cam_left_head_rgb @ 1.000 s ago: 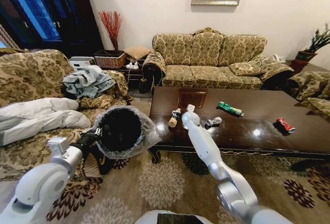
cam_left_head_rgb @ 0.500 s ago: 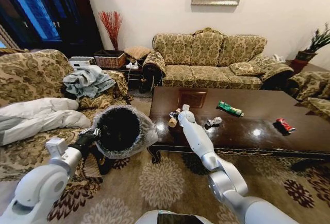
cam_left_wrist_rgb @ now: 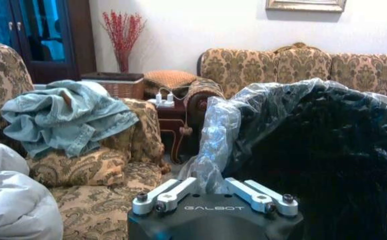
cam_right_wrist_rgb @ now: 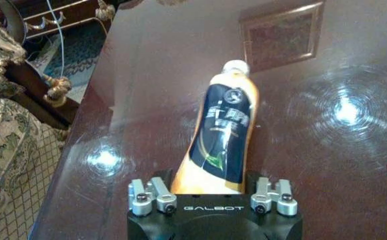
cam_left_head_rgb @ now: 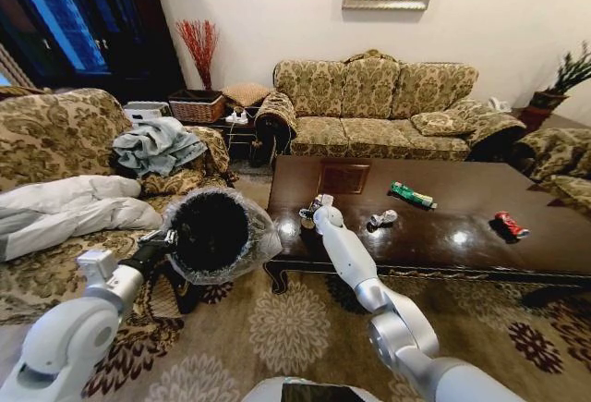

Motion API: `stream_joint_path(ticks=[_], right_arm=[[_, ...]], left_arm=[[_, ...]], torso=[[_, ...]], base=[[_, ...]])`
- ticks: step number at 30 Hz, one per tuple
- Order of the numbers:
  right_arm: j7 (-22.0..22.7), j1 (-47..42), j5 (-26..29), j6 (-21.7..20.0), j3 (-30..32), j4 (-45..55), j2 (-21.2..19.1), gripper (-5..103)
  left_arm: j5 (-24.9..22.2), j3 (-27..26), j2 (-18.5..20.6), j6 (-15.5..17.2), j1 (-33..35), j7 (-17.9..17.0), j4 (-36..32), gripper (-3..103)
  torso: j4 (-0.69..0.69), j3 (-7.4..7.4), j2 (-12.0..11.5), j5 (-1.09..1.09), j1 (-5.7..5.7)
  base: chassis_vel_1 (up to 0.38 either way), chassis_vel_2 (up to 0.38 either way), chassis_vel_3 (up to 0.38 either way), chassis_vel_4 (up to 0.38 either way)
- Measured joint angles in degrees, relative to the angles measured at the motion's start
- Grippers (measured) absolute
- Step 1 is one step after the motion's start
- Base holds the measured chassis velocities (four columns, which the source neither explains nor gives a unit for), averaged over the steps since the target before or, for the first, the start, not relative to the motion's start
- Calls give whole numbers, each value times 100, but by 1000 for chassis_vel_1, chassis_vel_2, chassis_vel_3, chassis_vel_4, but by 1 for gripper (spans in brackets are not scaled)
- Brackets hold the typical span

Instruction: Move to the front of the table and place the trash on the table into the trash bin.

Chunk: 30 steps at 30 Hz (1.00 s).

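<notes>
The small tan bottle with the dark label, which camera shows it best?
The right wrist view: the small tan bottle with the dark label lies on the dark glossy wooden table, white cap away, base between the right gripper jaws. In the head view, that arm mostly hides it. The left wrist view faces the bag-lined black bin.

Glossy wooden table [cam_right_wrist_rgb: 353,165], perhaps lacquered

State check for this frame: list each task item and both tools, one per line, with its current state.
Left tool: shut on the trash bin rim.
Trash bin: held up, tilted, mouth facing the camera.
Right tool: around the bottle, grip unclear.
Bottle: lying on the table.
Grey-white wrapper: on table.
Green wrapper: on table.
Red can: on table.
</notes>
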Motion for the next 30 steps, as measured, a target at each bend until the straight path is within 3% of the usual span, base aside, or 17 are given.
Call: stream_joint_path(ticks=[3, 5, 7, 11, 13, 18, 19, 24, 28, 30], right_arm=[[-2, -14, -1, 16, -3, 13, -1, 63], [-4, -32, 0, 29, -9, 40, -11, 54], [-3, -53, 8, 41, -25, 69, -26, 54], [88, -154, 158, 88, -158, 262, -165, 37], [117, -180, 204, 106, -206, 338, -219, 37], [264, -387, 750, 275, -510, 1475, -739, 32], [350, -427, 1163, 315, -594, 2130, -963, 32], [568, -375, 1824, 390, -776, 3412, -1481, 32], [488, -118, 2217, 376, -1155, 5098, -2468, 32], [476, -13, 2344, 388, -1236, 5472, -2663, 32]], left_arm=[[0, -20, 1, -4, 10, 1, -17, 2], [-4, -42, 2, -20, 20, 4, -35, 2], [-5, -49, -4, -31, 25, 5, -47, 2], [3, -42, -96, -54, 48, 5, -83, 2], [13, -31, -118, -58, 65, 5, -100, 2], [19, 24, -107, -53, 115, 13, -172, 2], [-14, 32, -23, -46, 101, 39, -172, 2], [-103, 51, 265, -39, 76, 83, -132, 2], [-297, 88, 691, -61, 17, 159, -110, 2], [-346, 94, 792, -61, -7, 167, -102, 2]], torso=[[0, 0, 0, 0, 0], [0, 0, 0, 0, -1], [1, -1, 0, 0, 0], [1, 0, 0, 1, 0], [1, 0, 0, 1, 0], [-1, 1, 0, 1, 0], [-1, 1, 0, 2, 0], [1, 1, 0, 2, 0], [-2, 1, 0, 2, 0], [-2, 0, 0, 2, 0]], base=[[0, 0, 0, 0], [0, 0, 0, 0], [0, 0, 0, 0], [0, 0, 0, 0], [0, 0, 0, 0], [0, 0, 0, 0], [0, 0, 0, 0], [0, 0, 0, 0], [0, 0, 0, 0], [0, 0, 0, 0]])
